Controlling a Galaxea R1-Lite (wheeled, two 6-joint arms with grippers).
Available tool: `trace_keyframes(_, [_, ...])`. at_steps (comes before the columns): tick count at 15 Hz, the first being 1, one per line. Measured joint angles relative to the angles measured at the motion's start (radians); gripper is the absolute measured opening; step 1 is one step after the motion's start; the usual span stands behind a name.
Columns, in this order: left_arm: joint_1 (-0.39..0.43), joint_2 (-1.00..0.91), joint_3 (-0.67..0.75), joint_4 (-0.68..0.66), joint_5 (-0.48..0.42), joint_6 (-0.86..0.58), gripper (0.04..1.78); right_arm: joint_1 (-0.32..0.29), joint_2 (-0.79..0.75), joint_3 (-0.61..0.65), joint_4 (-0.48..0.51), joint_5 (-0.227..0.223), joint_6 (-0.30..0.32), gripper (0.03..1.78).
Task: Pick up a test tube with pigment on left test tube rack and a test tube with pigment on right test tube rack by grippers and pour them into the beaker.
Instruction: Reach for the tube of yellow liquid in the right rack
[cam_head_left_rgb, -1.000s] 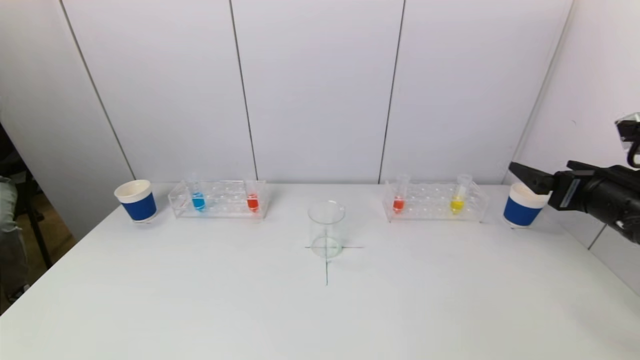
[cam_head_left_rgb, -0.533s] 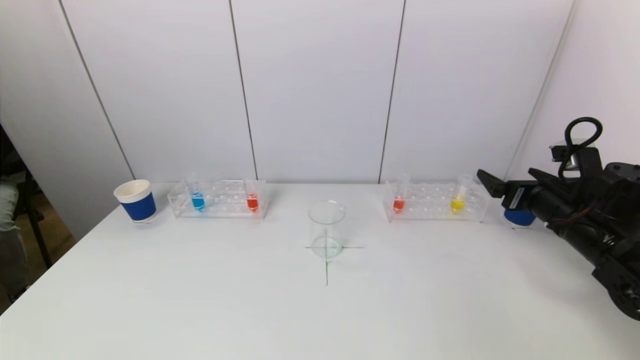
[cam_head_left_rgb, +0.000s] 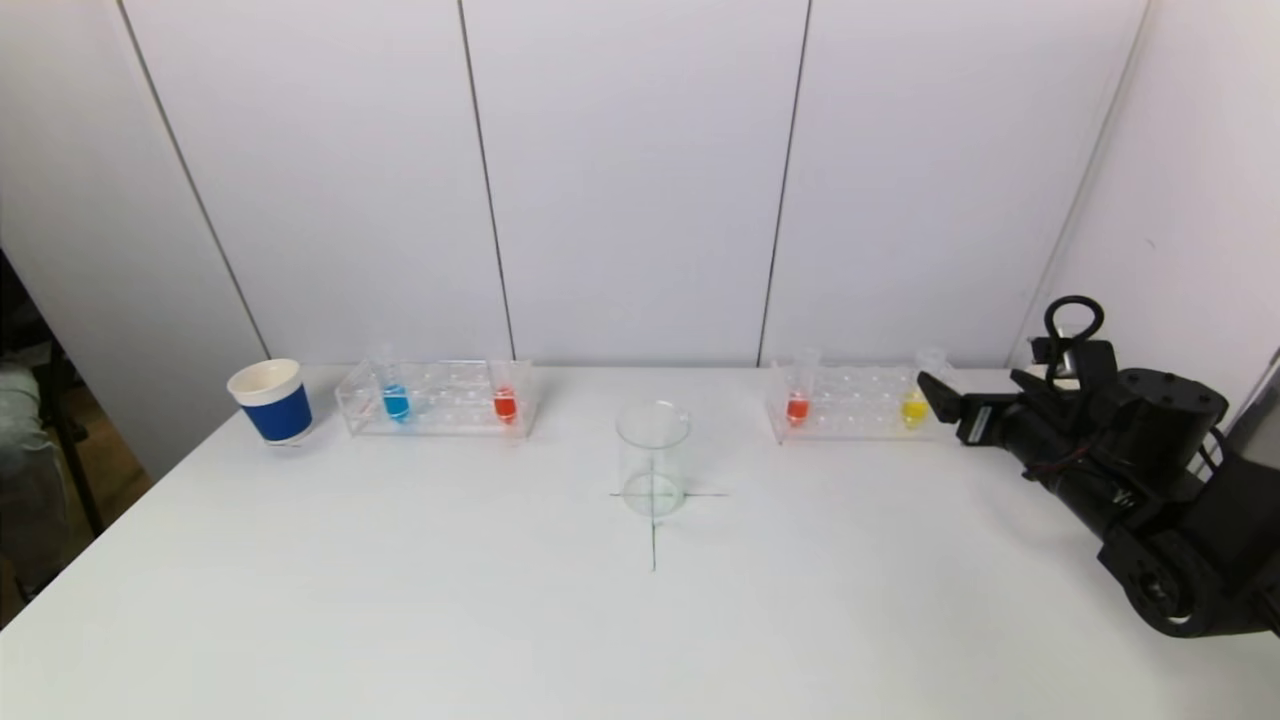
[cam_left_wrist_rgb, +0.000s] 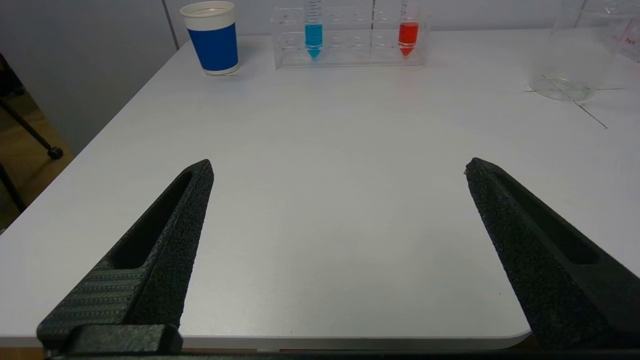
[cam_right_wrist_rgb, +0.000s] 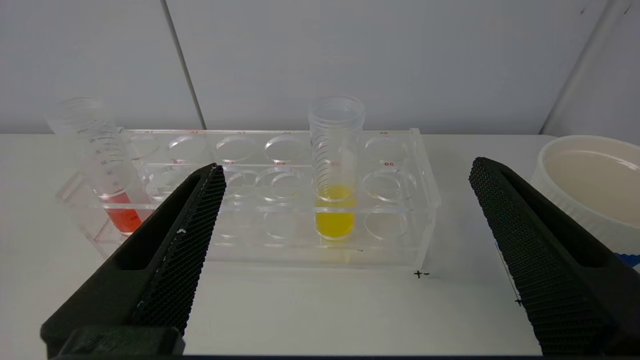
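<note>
Yellow tube (cam_right_wrist_rgb: 335, 170), blue-banded white cup (cam_head_left_rgb: 270, 401)

right gripper (cam_right_wrist_rgb: 345, 175) extended (jaws wide), left gripper (cam_left_wrist_rgb: 337, 167) likewise

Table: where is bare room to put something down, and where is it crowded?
Free: the near half of the table, in front of the beaker, and the gaps between beaker and each rack. Crowded: the far right, where the open right tool stands by the yellow tube.
</note>
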Motion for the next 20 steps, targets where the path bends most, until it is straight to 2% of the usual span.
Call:
trace_keyframes(5, [0.0, 0.0, 0.0, 0.0, 0.0, 0.0, 1.76, 0.0, 0.061, -0.053, 0.0, -0.003, -0.002, 1.77])
trace_keyframes(8, [0.0, 0.0, 0.0, 0.0, 0.0, 0.0, 1.76, 0.0, 0.106, -0.101, 0.0, -0.029, -0.001, 1.77])
trace_keyframes(16, [0.0, 0.0, 0.0, 0.0, 0.0, 0.0, 1.76, 0.0, 0.191, -0.2, 0.0, -0.039, 0.001, 1.77])
trace_keyframes(20, [0.0, 0.0, 0.0, 0.0, 0.0, 0.0, 1.76, -0.001, 0.218, -0.244, 0.0, -0.06, 0.005, 1.77])
